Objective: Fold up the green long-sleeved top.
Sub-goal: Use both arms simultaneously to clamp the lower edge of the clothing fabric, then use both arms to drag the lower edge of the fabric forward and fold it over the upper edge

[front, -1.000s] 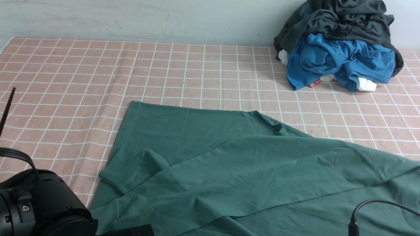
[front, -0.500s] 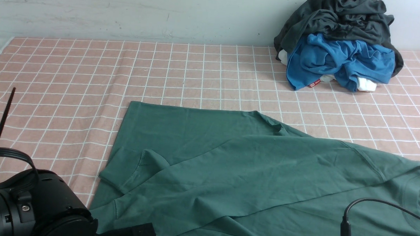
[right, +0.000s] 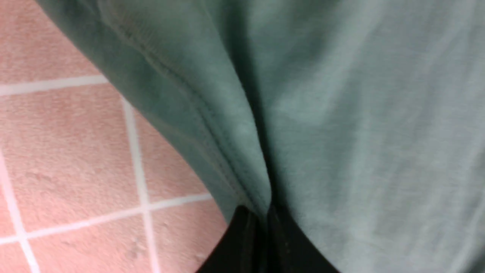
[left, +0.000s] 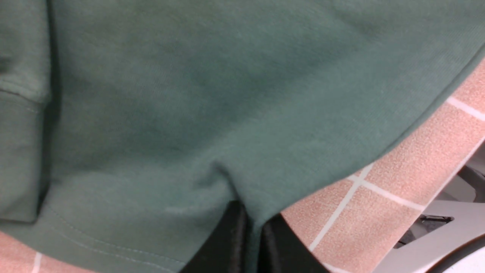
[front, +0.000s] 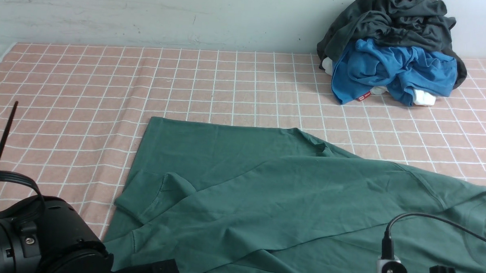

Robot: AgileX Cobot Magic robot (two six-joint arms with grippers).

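Both my tools are pressed together on cloth. My left gripper [left: 252, 235] pinches the green long-sleeved top [front: 265, 194] near its stitched hem, and my right gripper [right: 265, 227] pinches it beside a seamed edge. The top lies spread over the near half of the worktop [front: 87, 86], running down to the near edge and out toward the right edge.

I judge the step in hand to be carrying this near side up and over toward the far side. To do it well I should raise both grips together and level, keeping the span between them lightly taut so it does not sag into a crooked crease. I should also check that only green jersey is in the pinch (the pink checked cover sits right beneath, and I cannot be sure it is free).

A sleeve [front: 156, 194] lies doubled across the body near the left side and may bunch under the fold. The charcoal garment [front: 392, 20] and blue garment [front: 391, 71] are heaped at the far right corner, well apart from the top, so they should not interfere. A thin black rod [front: 2, 140] stands by the left edge.
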